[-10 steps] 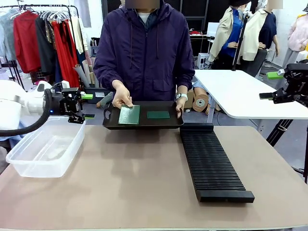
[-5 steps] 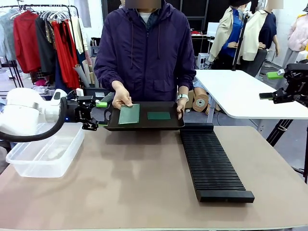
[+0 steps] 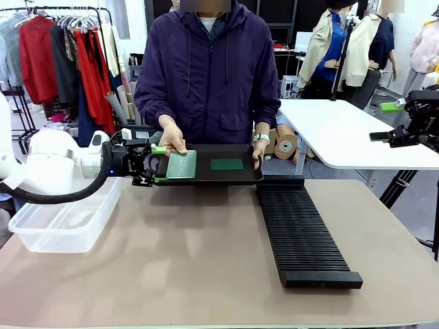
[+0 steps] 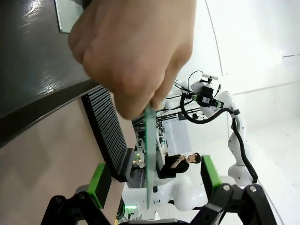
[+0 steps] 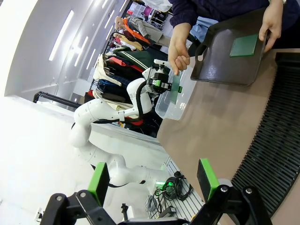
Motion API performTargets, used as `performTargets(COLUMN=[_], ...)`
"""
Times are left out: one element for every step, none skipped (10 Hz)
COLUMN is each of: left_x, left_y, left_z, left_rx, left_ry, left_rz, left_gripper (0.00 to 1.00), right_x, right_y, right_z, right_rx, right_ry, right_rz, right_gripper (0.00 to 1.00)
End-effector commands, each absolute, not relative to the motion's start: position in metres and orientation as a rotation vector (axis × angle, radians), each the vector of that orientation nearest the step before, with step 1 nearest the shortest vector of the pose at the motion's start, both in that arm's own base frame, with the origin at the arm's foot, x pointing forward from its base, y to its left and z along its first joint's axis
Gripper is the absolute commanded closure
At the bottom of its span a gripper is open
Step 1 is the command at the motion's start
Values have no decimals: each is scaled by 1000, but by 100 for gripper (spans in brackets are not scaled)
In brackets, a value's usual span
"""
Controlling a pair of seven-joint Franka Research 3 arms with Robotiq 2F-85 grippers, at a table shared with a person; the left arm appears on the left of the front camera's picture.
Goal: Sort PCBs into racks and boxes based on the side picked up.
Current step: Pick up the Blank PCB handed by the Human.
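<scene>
A person's hand [image 3: 172, 140] holds a pale green PCB [image 3: 182, 164] at the left end of a black tray [image 3: 206, 177]. My left gripper [image 3: 148, 164] stands open at that board's left edge. In the left wrist view the PCB [image 4: 149, 154] is edge-on between my green pads [image 4: 99, 182], which are apart from it. A darker PCB [image 3: 226, 164] lies flat on the tray. The black slotted rack [image 3: 302, 233] lies at the right, the clear box [image 3: 65, 216] at the left. My right gripper [image 5: 152, 180] is open and empty, raised at the far right [image 3: 384, 122].
The person stands at the far side holding the tray with the other hand [image 3: 256, 152]. A white table [image 3: 350, 133] stands behind at the right. A clothes rail [image 3: 62, 55] is at the back left. Bare tabletop [image 3: 192, 253] lies between box and rack.
My left arm has swung right from above the box to the tray's left end. The person's hand has tilted the pale PCB toward my open left gripper. The right arm has not moved.
</scene>
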State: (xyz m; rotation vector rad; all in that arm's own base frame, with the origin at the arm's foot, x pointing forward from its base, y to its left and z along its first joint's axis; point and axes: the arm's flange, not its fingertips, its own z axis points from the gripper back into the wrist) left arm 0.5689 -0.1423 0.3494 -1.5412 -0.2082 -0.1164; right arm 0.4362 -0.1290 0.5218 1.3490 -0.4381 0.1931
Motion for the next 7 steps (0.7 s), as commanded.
performTargets(left_x=[576, 577, 578, 578, 578, 578, 577], left_y=[-153, -160, -162, -163, -163, -162, -162], left_z=[350, 350, 350, 348, 346, 345, 344], left_rx=[-1569, -1573, -1574, -1584, -1587, -1586, -1584], left_ry=[-243, -245, -241, -229, -220, -216, -217], left_rz=[-122, -132, -133, -129, -126, -123, -126], left_gripper=[0, 0, 0, 0, 4, 14, 29], right_x=[436, 436, 436, 436, 436, 436, 436], right_y=[-128, -128, -128, -128, -128, -128, -128], right_z=[524, 524, 524, 524, 524, 524, 524], right_rx=[1353, 1353, 1353, 1353, 1353, 1353, 1353], right_ry=[-440, -440, -440, -440, -440, -440, -440], right_rz=[195, 195, 195, 195, 195, 195, 195], right_gripper=[0, 0, 0, 0, 0, 0, 0])
